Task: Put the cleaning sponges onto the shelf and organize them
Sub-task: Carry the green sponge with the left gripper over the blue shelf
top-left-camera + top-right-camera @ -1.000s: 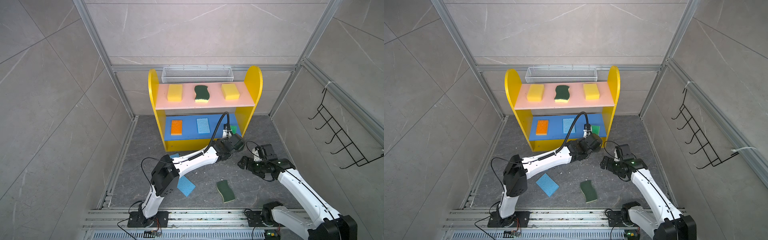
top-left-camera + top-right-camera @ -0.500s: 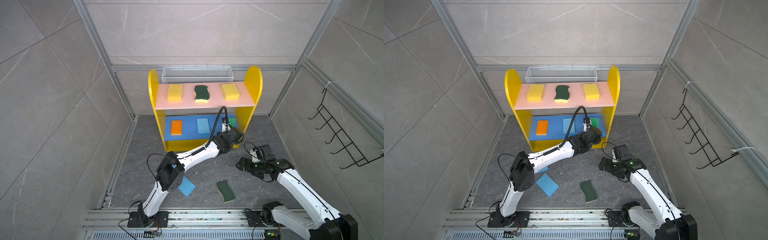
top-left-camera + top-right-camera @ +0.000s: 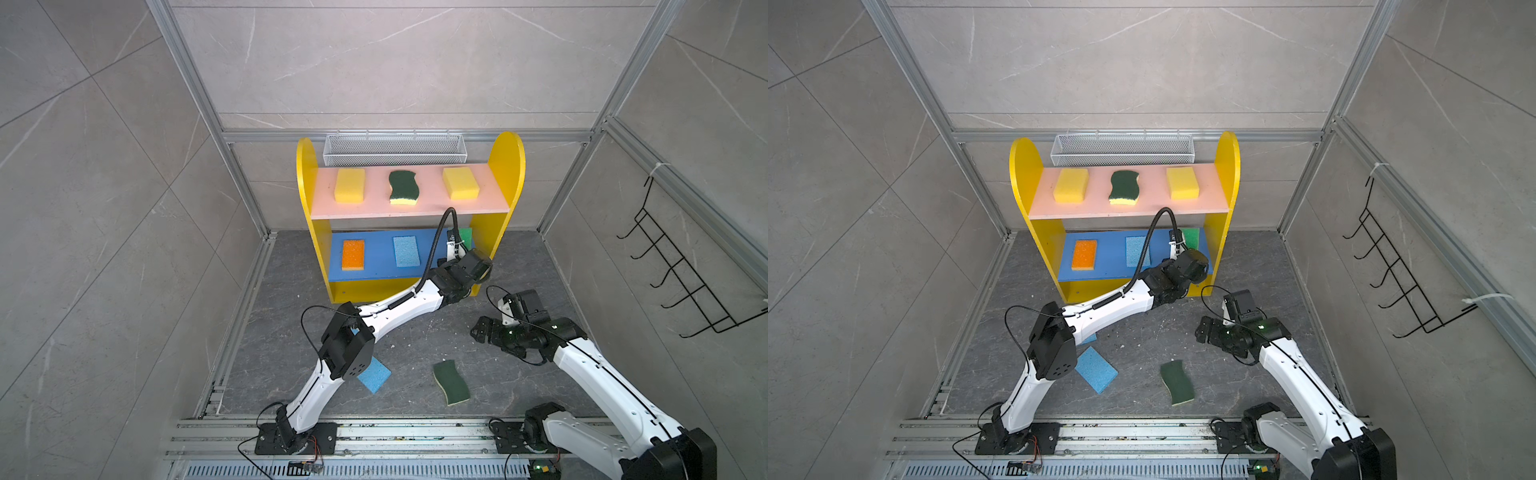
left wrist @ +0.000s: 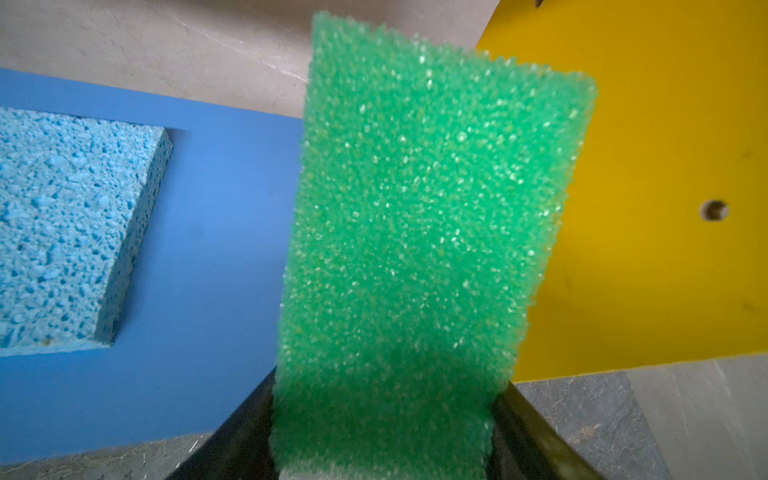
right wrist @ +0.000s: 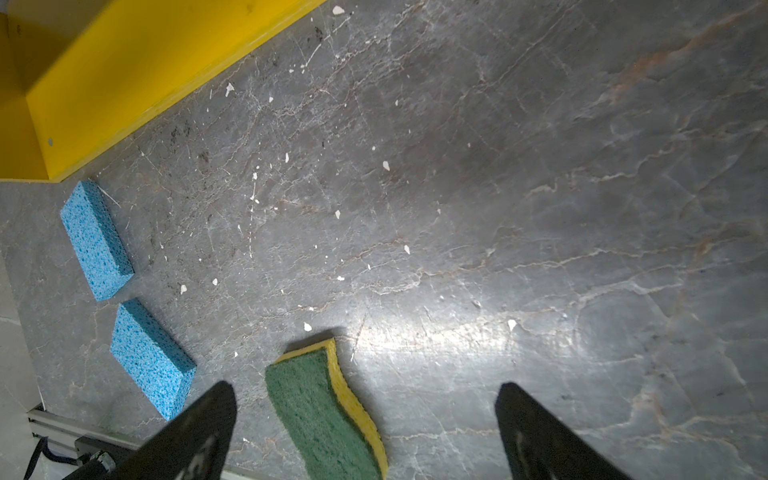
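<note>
So, up front nothing had moved over the last second. The loose blue sponge [image 3: 374, 374], a second blue sponge [image 3: 1088, 338] half under the left elbow, and the loose scourer [image 3: 451, 382] all lay flat on the counter [image 3: 415, 345]. The right gripper [image 5: 365, 392] hung above that scourer, jaws spread wide and holding nothing; it had barely shifted.

The change was the left arm, which had stretched forward. The left gripper [image 4: 386, 424] pinched the green sponge [image 4: 415, 208] by one end over the right end of the blue middle board [image 3: 379, 253]. That put it just beside the yellow side panel of the shelf [image 3: 505, 166]. We couldn't tell whether the sponge touched the board yet.

Along the same board sat the shelved blue sponge [image 3: 406, 251], then the orange sponge [image 3: 353, 254]. On the pink upper board [image 3: 428, 203] the yellow sponges [image 3: 350, 185] flanked the shelved scourer [image 3: 403, 188], untouched.

Our read: the middle row's third slot was about to fill, with only the release left. Three pieces then remained on the counter.
</note>
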You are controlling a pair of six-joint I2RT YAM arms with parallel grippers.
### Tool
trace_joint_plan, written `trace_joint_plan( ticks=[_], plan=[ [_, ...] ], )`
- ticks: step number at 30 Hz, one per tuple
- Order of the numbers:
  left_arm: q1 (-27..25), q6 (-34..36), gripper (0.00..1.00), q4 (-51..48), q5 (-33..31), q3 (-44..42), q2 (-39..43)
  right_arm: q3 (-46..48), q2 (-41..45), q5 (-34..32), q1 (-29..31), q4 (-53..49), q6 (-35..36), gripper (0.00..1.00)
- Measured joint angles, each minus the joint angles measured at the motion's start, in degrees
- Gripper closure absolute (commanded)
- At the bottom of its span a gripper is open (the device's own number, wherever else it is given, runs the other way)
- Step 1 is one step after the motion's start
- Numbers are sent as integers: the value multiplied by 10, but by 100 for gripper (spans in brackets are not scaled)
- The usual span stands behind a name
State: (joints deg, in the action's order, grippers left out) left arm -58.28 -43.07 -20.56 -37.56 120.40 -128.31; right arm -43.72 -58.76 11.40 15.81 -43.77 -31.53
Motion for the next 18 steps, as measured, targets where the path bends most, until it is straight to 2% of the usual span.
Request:
trace_joint_plan(
  ticks=[8,18],
  plan=[
    [7,-2,31,-4,-4,27,-33,0,0,0,10,0,0,1],
    [16,-16,31,-12,-3,33,-35,0,0,-3,16,-2,0,1]
  ],
)
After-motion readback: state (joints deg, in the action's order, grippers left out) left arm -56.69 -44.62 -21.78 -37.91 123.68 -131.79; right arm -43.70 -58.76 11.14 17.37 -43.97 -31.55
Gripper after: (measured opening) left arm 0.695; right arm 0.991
